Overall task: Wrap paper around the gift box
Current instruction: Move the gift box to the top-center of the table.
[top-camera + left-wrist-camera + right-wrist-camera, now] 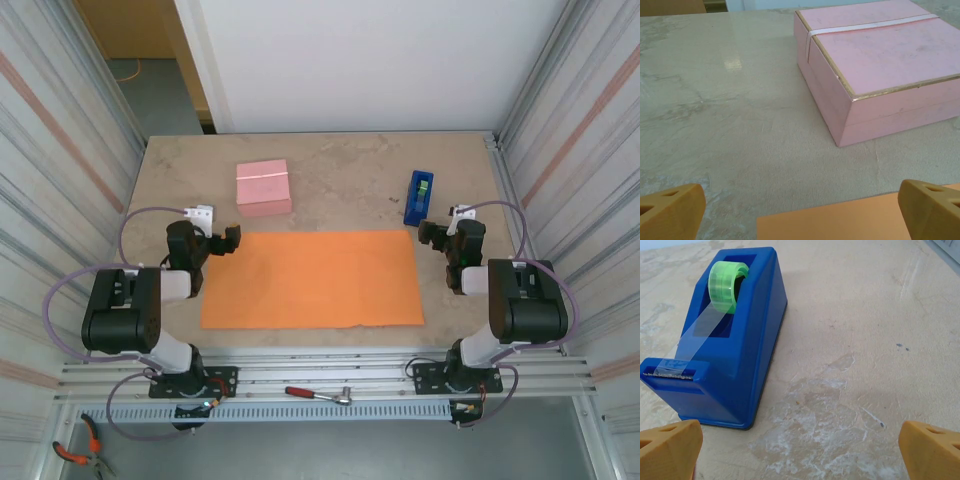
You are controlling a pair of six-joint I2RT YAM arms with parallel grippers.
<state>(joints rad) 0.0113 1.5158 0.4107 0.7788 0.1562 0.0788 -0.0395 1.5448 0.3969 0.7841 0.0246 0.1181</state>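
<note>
Top external view: the left end effector (215,228) hangs just past the far left corner of the paper (312,278), its jaws spread wide and nothing between them. The gift box (263,186) sits ahead of it and a little to its right, flat on the worktop (340,165) with its lid on, well clear of the fingers. A strip of bare worktop separates the box from the far edge of the paper, so the two do not touch. The paper lies flat, with its long sides running from one end effector across to the other.

In the left wrist view, both orange fingertips (672,207) show at the bottom corners, far apart. The corner of the paper lies below and between them, nearer the left-hand one. The box lies ahead and right of centre, with a near corner turned toward the camera and a pale band across the far part of its lid.

The right end effector (445,225) is likewise released and holds nothing, sitting just beside the paper's far right corner. A blue tape dispenser (418,197) stands just ahead of it, slightly to its left, untouched. In the right wrist view, a green roll sits in the dispenser and a clear strip of tape runs down to the cutter. The gift box is well apart from this end effector, far off to its left.
</note>
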